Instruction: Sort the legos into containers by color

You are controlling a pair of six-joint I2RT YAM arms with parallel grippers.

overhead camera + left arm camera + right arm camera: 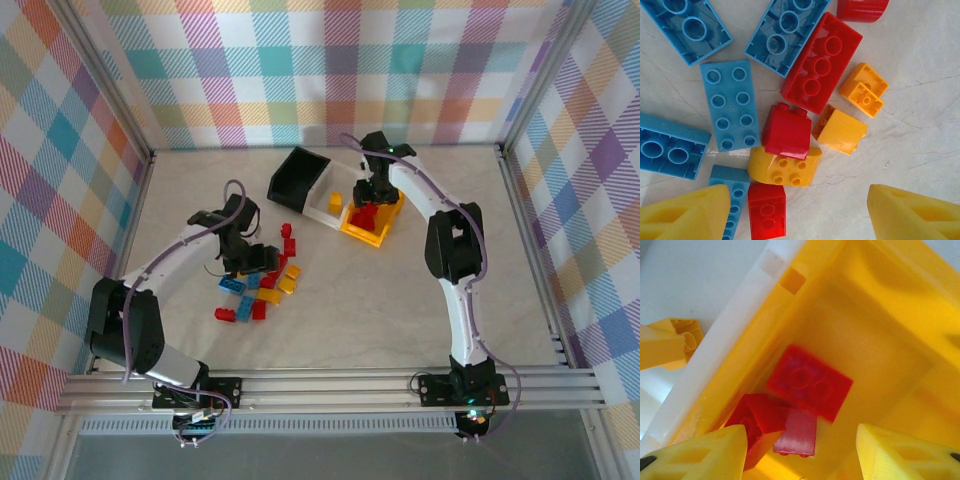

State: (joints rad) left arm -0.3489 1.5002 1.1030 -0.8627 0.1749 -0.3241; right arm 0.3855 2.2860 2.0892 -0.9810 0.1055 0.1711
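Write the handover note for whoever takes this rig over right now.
Left pincer: open, over the loose pile of small studded plastic bricks in red, yellow and blue on the table.
Right pincer: open, above the yellow-orange plastic bin.
Done: several red bricks lie in that bin; one yellow brick lies in the white plastic bin.
Left: sort the pile. Blue presumably goes in the black plastic bin.

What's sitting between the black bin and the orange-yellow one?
The white bin, with a yellow brick lying inside it; the top external view shows this.
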